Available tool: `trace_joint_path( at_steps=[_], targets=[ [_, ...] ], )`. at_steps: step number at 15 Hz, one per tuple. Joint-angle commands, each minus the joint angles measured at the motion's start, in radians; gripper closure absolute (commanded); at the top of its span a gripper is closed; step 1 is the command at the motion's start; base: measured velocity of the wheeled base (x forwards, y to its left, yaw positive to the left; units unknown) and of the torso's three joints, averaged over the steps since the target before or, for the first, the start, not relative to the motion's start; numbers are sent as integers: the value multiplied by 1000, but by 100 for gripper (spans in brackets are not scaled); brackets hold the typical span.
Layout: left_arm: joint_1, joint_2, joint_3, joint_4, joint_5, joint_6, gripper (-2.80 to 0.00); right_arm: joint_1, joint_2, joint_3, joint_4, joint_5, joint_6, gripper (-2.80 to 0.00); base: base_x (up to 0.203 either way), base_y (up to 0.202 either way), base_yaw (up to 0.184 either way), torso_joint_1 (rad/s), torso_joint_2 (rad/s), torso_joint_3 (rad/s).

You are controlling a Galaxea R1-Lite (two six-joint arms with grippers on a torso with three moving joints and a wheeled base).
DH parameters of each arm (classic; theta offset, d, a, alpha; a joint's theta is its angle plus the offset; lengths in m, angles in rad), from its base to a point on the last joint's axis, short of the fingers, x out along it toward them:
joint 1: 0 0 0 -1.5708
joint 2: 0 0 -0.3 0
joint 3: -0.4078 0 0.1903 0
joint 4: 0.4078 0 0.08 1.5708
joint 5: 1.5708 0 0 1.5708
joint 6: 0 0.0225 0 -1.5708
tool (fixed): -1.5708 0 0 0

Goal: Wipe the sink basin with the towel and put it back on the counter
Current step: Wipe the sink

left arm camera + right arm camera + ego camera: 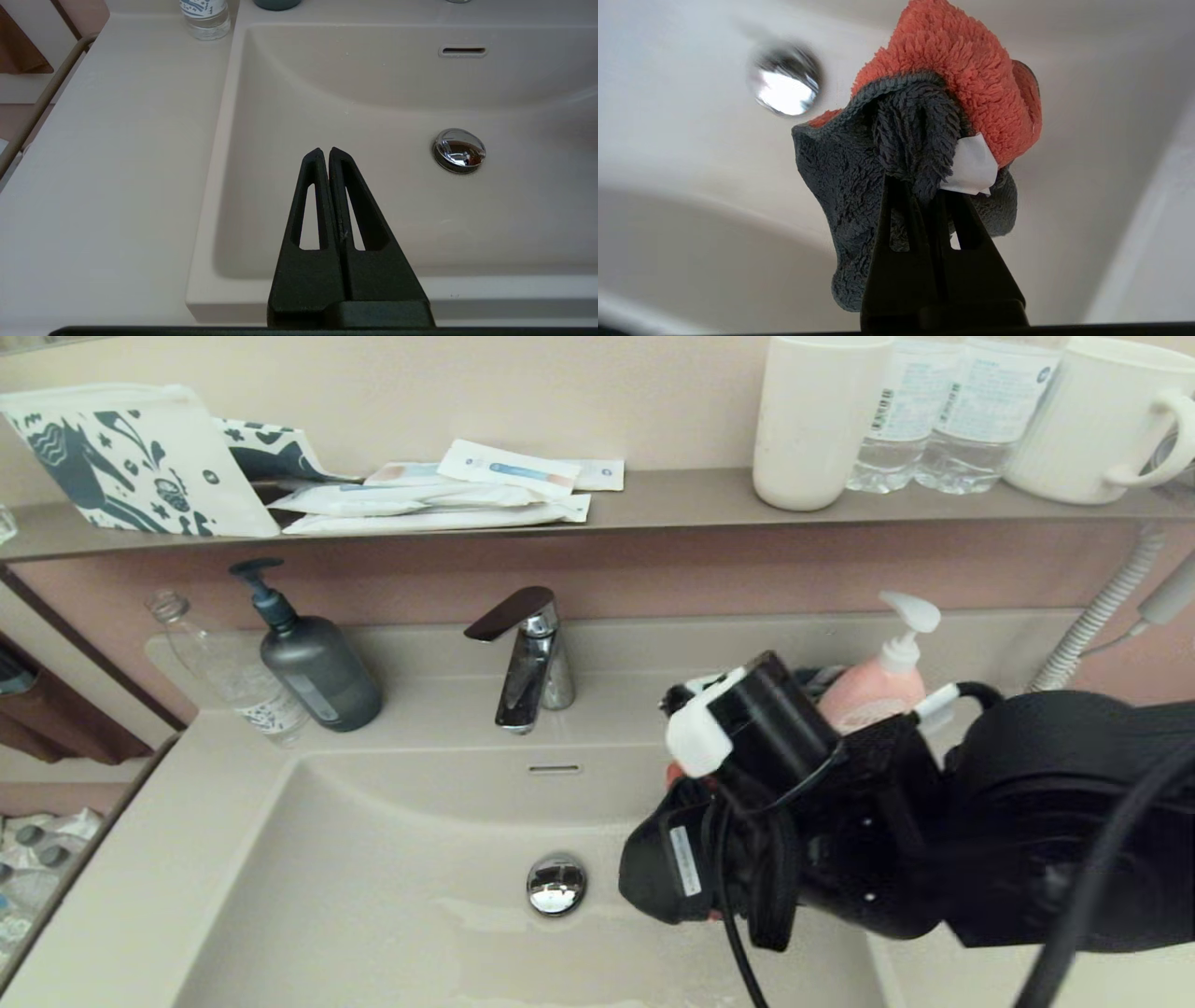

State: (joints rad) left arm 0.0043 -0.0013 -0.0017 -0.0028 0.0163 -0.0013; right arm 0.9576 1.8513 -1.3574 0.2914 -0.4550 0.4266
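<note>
Across the beige counter (131, 859), the sink basin (373, 896) takes up most of the head view, its chrome drain plug (556, 884) near the middle of the floor and the slim overflow slot (554, 769) on the back wall below the faucet (527, 658). Reaching in from the right side, the right arm hangs over the basin just right of the drain plug, hiding most of what it carries from above. Its right gripper (931, 189) pinches the towel (920, 154) (charcoal side toward the fingers, orange-red side bunched beyond them, a white tag sticking out), with the cloth held down inside the basin near the plug. Whether the cloth touches the basin floor cannot be told. At the near left of the basin, the left gripper (325, 151) hovers with its fingers pressed together, holding nothing. Behind, a grey pump bottle (313, 658) and a pink soap bottle (882, 681) stand on the back ledge.
</note>
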Motion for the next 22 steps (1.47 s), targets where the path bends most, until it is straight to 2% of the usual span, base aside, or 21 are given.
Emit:
trace_joint_path(
  at_steps=[1,4,6,13,15,17,19,22],
  targets=[
    [0,1,0,0,1,0,0,21,100,1,13,-34,3,0,0,0,0,0,0,0],
    [0,1,0,0,1,0,0,30,157,0,99,-75,3,0,0,0,0,0,0,0],
    [0,1,0,0,1,0,0,33,202,1,110,-98,11,0,0,0,0,0,0,0],
    [0,1,0,0,1,0,0,49,330,5,163,-149,80,0,0,0,0,0,0,0],
    [0,1,0,0,1,0,0,49,348,8,179,-159,135,0,0,0,0,0,0,0],
    [0,1,0,0,1,0,0,47,359,6,244,-184,209,0,0,0,0,0,0,0],
    [0,1,0,0,1,0,0,41,318,-7,290,-215,220,0,0,0,0,0,0,0],
    [0,1,0,0,1,0,0,22,222,-39,443,-229,218,0,0,0,0,0,0,0]
  ],
)
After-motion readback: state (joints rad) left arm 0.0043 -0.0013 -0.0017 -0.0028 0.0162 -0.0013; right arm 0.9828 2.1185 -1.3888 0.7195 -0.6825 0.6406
